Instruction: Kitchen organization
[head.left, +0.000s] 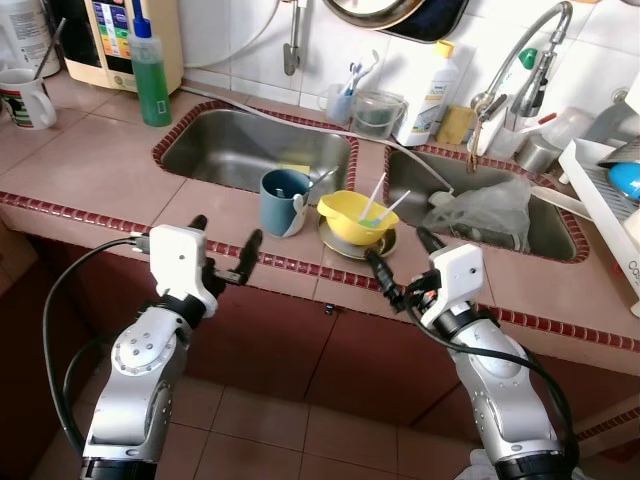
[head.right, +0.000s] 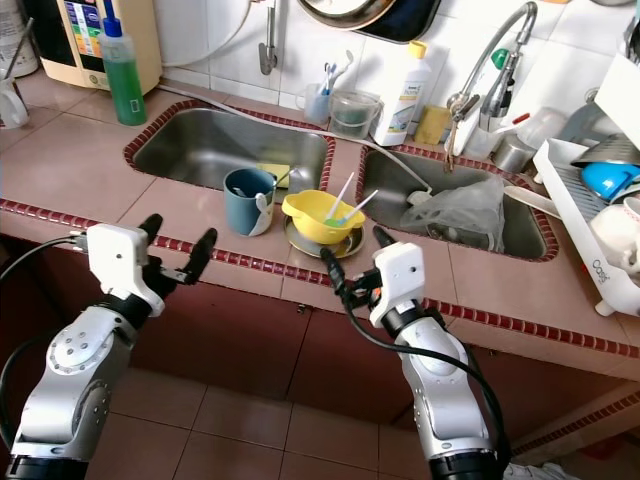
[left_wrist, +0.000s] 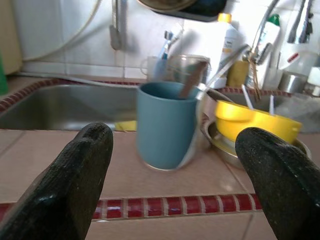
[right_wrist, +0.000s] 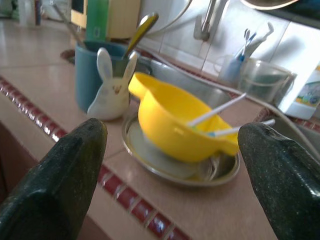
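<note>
A blue mug (head.left: 281, 201) with a white rabbit handle and a spoon in it stands on the counter in front of the left sink. Beside it a yellow bowl (head.left: 352, 215) with two white utensils sits on a metal plate (head.left: 340, 246). My left gripper (head.left: 223, 248) is open at the counter's front edge, short of the mug (left_wrist: 165, 125). My right gripper (head.left: 398, 263) is open too, just in front of the yellow bowl (right_wrist: 175, 122) and plate (right_wrist: 165, 162). Neither holds anything.
A left sink (head.left: 250, 150) and a right sink (head.left: 480, 215) holding a plastic bag (head.left: 480, 210) lie behind. A green soap bottle (head.left: 150, 75), a white mug (head.left: 25, 98), a detergent bottle (head.left: 430, 95), a faucet (head.left: 520, 60) and a dish rack (head.left: 610, 200) ring the counter.
</note>
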